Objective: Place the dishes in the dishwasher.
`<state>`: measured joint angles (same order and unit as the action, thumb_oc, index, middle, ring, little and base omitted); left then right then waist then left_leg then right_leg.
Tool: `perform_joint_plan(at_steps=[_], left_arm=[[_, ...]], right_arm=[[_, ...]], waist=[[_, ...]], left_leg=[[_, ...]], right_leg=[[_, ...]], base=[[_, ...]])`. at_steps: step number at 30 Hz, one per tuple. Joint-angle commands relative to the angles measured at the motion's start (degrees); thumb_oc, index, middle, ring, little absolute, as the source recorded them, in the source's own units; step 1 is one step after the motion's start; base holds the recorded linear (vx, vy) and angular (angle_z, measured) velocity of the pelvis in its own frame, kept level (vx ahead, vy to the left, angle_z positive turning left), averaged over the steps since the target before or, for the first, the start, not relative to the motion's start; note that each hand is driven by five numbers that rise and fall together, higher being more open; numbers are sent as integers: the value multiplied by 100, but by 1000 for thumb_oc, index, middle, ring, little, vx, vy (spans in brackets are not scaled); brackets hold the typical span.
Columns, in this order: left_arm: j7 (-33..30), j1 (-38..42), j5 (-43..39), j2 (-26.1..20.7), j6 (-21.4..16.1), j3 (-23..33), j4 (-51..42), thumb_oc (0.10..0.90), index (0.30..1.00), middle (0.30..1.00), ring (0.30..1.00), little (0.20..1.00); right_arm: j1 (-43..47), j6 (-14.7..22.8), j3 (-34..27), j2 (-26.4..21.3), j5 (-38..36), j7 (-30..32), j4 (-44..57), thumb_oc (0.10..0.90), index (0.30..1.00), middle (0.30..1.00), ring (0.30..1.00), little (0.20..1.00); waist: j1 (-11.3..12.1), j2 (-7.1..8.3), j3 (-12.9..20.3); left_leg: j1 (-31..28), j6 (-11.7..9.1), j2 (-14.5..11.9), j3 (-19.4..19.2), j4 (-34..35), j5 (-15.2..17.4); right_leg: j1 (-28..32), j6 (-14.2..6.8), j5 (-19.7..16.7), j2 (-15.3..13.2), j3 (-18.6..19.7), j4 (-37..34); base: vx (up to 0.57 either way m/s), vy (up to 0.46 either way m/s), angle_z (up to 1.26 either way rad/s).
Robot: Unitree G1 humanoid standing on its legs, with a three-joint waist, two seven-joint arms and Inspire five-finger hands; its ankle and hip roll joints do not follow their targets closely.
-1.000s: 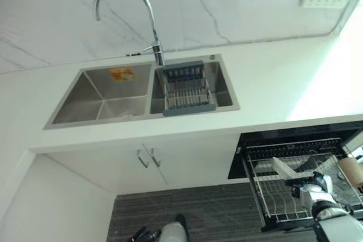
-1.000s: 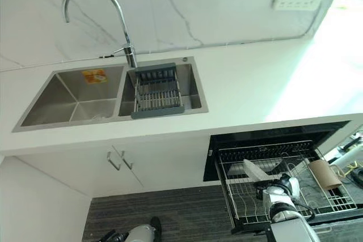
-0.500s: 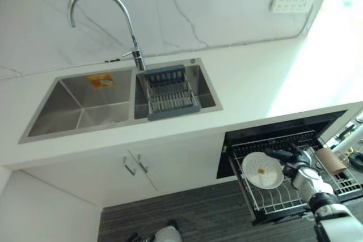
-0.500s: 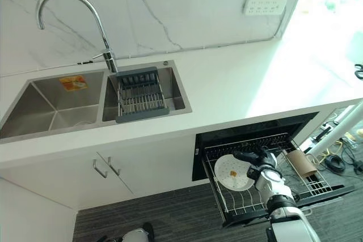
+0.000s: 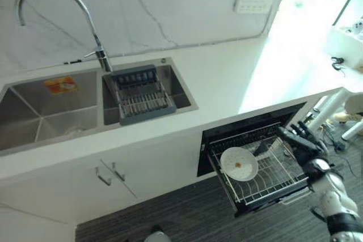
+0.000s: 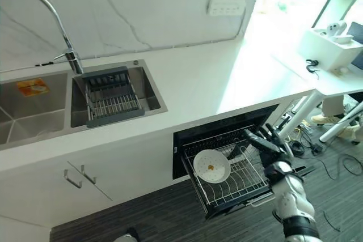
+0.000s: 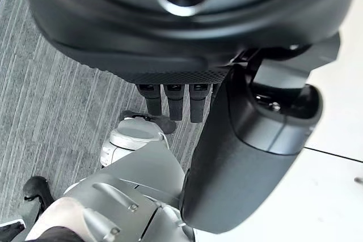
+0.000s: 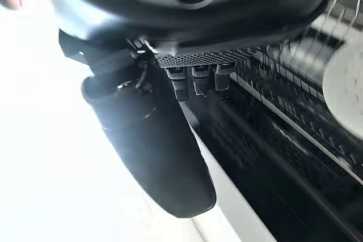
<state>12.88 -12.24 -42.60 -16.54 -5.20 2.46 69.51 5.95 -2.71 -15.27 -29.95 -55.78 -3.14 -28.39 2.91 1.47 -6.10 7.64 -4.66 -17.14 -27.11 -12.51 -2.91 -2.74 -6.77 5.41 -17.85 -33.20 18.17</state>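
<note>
A white plate (image 5: pixel 239 164) with a small orange speck lies in the pulled-out wire rack (image 5: pixel 272 169) of the dishwasher (image 5: pixel 249 130) under the counter. The same plate (image 6: pixel 211 166) sits at the rack's left end. My right hand (image 5: pixel 300 140) hovers over the rack's right end, apart from the plate, open with its fingers spread and holding nothing. In the right wrist view its straight fingers (image 8: pixel 195 80) point toward the dark dishwasher opening below the counter edge. My left hand (image 7: pixel 173 101) hangs open and empty over the striped floor.
A white counter (image 5: pixel 227 77) runs above the dishwasher, with a double steel sink (image 5: pixel 45 111), a grey drain basket (image 5: pixel 142 96) and a tall tap (image 5: pixel 101 59). Cabinet doors (image 5: pixel 108 174) stand left of the dishwasher. A white desk (image 6: pixel 334 43) and floor cables (image 6: pixel 309 140) are at the right.
The camera has swung to the right. My right hand has let go of the plate and drawn away to the right; the plate now lies in the rack.
</note>
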Motion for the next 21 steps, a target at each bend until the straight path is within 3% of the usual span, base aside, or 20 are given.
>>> perform_joint_plan(at_steps=[1, 5, 8, 10, 13, 14, 15, 21], left_arm=[[146, 306, -166, 145, -211, -177, -45, 800, 900, 900, 900, 900], [144, 406, -302, 115, -212, -178, 34, 800, 900, 900, 900, 900], [127, 509, -396, 101, -236, -251, 85, 800, 900, 900, 900, 900], [105, 570, -365, 94, -227, -262, 115, 800, 900, 900, 900, 900], [82, 602, -305, 85, -242, -235, 149, 800, 900, 900, 900, 900], [108, 620, -252, 86, -279, -177, 225, 800, 900, 900, 900, 900], [150, 653, -187, 87, -319, -133, 314, 800, 900, 900, 900, 900], [186, 777, -48, 129, -353, -23, 538, 800, 900, 900, 900, 900]], right_arm=[[630, 877, -800, -461, -775, -29, 100, 800, 900, 900, 900, 900], [399, 1112, -1298, -441, -1401, 631, -395, 800, 900, 900, 900, 900], [305, 1043, -1593, -301, -2955, 915, -972, 800, 900, 900, 900, 900], [231, 891, -1643, -165, -3473, 986, -1340, 800, 900, 900, 900, 900], [155, 1016, -1644, -9, -3640, 1330, -1883, 800, 900, 900, 900, 900], [138, 966, -1732, 49, -3890, 1397, -2361, 685, 728, 728, 728, 728], [144, 820, -1775, 84, -4153, 1337, -2869, 400, 300, 300, 300, 300], [264, 608, -1634, 142, -3880, 1343, -4019, 400, 300, 300, 300, 300]], waist=[[24, -11, -16], [-96, 3, -2], [-121, -13, -12], [-109, -32, -16], [-74, -64, -10], [-40, -89, 13], [17, -119, 35], [204, -223, 100]], left_leg=[[-204, -407, -87, -125, -468, 906], [-247, -442, -125, -191, -468, 921], [-248, -462, -129, -207, -468, 930], [-247, -468, -122, -206, -468, 935], [-240, -476, -113, -203, -468, 921], [-236, -486, -113, -201, -468, 912], [-233, -489, -101, -190, -468, 915], [-191, -489, -42, -127, -468, 904]], right_leg=[[308, -38, 547, 286, 104, -98], [250, -67, 515, 308, 181, -98], [224, -88, 487, 305, 198, -98], [223, -94, 470, 293, 187, -98], [235, -94, 457, 278, 156, -98], [249, -97, 453, 264, 127, -98], [273, -97, 458, 252, 96, -98], [357, -83, 487, 206, -41, -98]], base=[[10, -50, -22], [-1, -44, -21], [-8, -47, -8], [-10, -37, -3], [-4, -10, 0], [0, 0, 0], [10, -11, 6], [10, 12, 14]])
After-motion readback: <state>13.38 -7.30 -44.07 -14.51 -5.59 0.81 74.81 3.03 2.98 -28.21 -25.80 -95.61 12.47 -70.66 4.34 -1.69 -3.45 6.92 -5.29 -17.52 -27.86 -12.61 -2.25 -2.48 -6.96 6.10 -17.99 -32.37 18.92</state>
